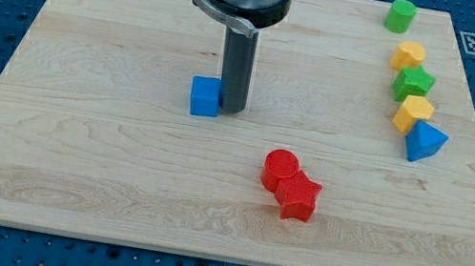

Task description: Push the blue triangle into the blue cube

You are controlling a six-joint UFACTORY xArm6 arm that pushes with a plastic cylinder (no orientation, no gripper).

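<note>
Plainly, the push has not started: the blue triangle (424, 142) sits well apart from the blue cube (206, 97), far off toward the view's right of it and about level with it, so the whole job is left to do. My tip (231, 110) stands just beside the blue cube, on its right side, close enough that I cannot tell whether it touches. The rig has no claw to open or close, only the bare rod. To work the triangle I judge I must go round to its far right side and drive it left toward the cube. Relative to the blue cube, a red cylinder (281, 166) and a red star (298, 198), touching each other, lie below and to the right, near the straight path but probably just under it. Touching the triangle's upper-left is a yellow block (413, 113), with a green star (413, 82), another yellow block (409, 55) and a green cylinder (399, 15) strung above it; those could get nudged.
</note>
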